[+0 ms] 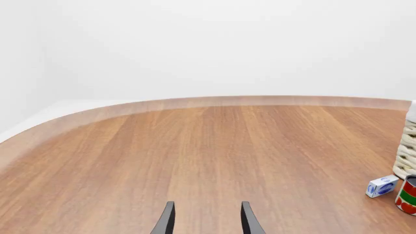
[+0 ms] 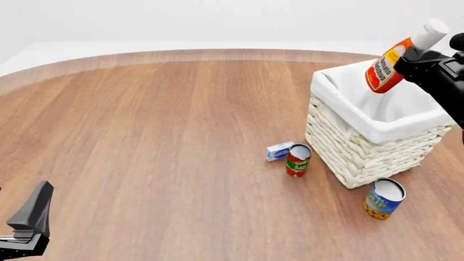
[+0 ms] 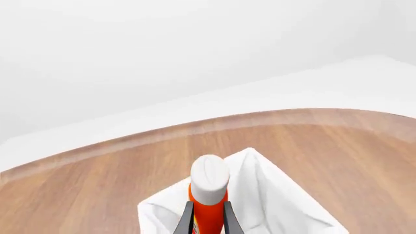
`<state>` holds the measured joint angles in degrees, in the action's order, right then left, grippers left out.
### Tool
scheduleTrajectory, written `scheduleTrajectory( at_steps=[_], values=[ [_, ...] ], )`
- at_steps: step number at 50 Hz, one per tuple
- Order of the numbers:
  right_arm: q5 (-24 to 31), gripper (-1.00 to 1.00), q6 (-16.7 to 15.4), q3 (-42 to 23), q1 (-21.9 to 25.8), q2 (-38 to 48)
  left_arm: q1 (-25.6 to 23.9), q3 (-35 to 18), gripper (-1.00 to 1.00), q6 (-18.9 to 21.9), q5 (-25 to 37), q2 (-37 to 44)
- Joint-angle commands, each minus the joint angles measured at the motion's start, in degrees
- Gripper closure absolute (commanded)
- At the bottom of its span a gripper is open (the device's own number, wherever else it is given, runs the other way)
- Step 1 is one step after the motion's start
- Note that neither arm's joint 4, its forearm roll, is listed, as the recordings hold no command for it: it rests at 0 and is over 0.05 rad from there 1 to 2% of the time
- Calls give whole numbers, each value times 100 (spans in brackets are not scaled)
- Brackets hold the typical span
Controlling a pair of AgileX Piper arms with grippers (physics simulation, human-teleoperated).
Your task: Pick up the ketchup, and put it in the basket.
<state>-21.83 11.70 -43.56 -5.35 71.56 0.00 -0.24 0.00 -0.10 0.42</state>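
Two cans (image 2: pixel 298 160), small box (image 2: pixel 279 150) beside basket (image 2: pixel 348 155).

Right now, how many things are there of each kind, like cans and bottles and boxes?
Cans: 2, the red-and-green can and the blue-and-yellow can
Bottles: 1, the ketchup, held tilted above the basket by the right pincer
Boxes: 1, the small blue-and-white box
Baskets: 1, the basket
Total: 5

Bright even light, soft faint shadows (barely any), sharp renders, no glare
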Motion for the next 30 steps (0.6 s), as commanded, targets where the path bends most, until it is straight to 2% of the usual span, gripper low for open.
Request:
scheduleTrajectory(
  at_steps=[1, 6, 19, 30],
  values=[
    [-42, 100, -91, 10, -123, 273, 0, 0, -100, 0, 0, 0],
    [47, 100, -246, -119, -168, 537, 0, 0, -100, 0, 0, 0],
    [116, 100, -416, -406, -173, 1096, 0, 0, -100, 0, 0, 0],
    [203, 100, -542, -519, -131, 1223, 0, 0, -100, 0, 0, 0]
  ],
)
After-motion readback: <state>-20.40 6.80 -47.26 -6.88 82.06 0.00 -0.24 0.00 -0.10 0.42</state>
